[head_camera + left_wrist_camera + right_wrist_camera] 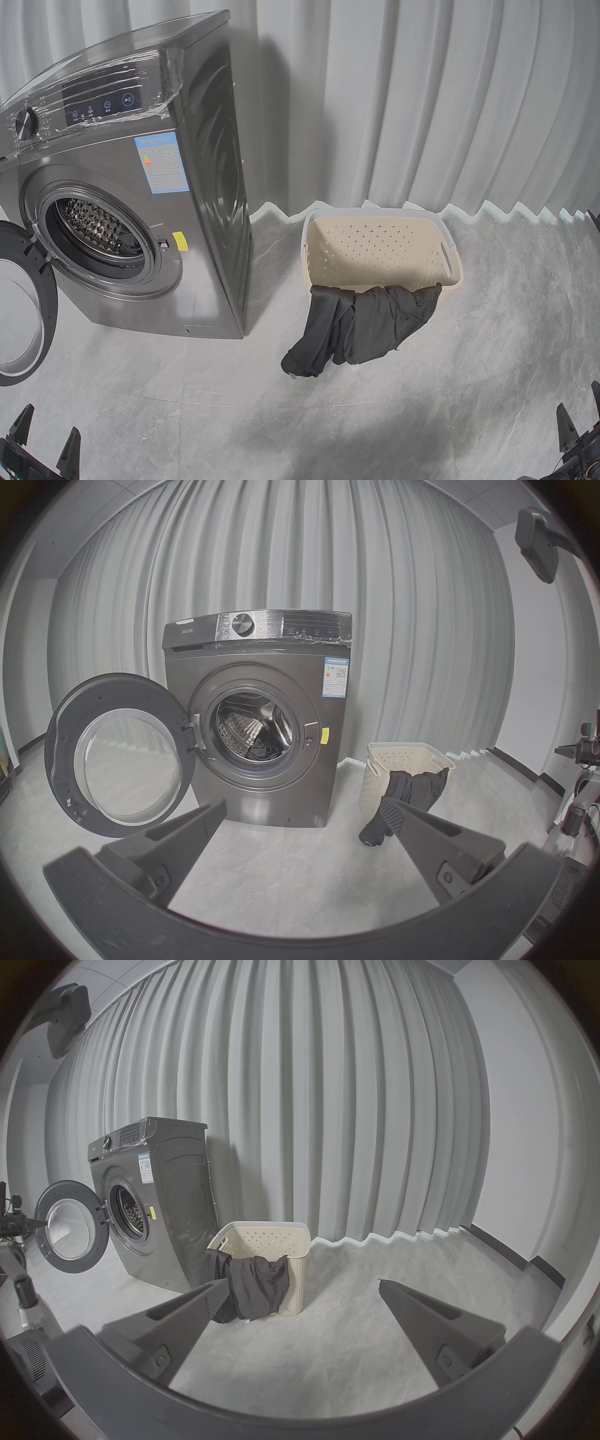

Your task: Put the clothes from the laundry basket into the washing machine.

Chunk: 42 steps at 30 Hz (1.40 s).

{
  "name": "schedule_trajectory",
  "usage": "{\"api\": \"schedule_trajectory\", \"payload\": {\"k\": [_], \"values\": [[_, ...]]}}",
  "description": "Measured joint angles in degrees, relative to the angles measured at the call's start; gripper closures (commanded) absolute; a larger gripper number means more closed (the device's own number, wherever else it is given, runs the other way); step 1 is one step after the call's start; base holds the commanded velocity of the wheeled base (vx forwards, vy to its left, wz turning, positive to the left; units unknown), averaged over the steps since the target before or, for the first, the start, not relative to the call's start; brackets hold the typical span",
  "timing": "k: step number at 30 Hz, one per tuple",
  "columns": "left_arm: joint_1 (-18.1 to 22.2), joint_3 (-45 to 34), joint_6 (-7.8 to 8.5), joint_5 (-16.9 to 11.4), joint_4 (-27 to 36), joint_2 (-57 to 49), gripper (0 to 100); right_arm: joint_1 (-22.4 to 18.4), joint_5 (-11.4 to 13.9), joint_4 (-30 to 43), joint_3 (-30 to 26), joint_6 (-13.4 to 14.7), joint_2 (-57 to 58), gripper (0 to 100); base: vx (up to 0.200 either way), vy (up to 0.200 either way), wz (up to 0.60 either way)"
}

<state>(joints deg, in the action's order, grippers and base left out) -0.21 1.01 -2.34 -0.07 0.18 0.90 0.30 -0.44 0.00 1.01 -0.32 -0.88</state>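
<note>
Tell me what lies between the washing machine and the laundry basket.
Only bare floor separates the washing machine from the laundry basket, as the head view shows; the dark garment hangs over the basket's near rim.

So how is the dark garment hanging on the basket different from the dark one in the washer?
The garment on the basket is draped over the near rim of the laundry basket, hanging down its outside; the garment in the drum lies inside the washing machine. The garment on the basket is spread out in full sight; the garment in the drum is a small bunched heap, partly hidden. Both are dark cloth.
</note>
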Motion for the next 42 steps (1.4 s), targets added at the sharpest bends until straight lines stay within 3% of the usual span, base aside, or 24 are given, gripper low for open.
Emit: {"api": "schedule_trajectory", "payload": {"k": [7,16,33,39,42], "values": [[0.0,0.0,0.02,0.0,-0.1,0.0,0,0.0,0.0,0.0,0.0,0.0,0.0,0,0.0,0.0,0.0],[0.0,0.0,-0.01,0.0,-0.1,0.0,0,0.0,0.0,0.1,0.0,-0.1,0.0,0,0.2,0.0,0.0],[0.0,0.0,-0.12,0.0,-0.1,0.0,0,-0.1,0.4,-2.2,0.1,-0.9,0.0,0,0.0,-0.024,0.0],[0.0,0.0,-0.06,0.0,-0.1,0.0,0,0.1,0.4,-2.2,8.1,-0.4,-0.8,0,0.0,-0.2,0.0],[0.0,0.0,-0.01,0.0,-0.1,0.0,0,0.5,2.4,1.2,12.5,-0.2,-3.4,0,0.0,-0.067,0.0]]}}
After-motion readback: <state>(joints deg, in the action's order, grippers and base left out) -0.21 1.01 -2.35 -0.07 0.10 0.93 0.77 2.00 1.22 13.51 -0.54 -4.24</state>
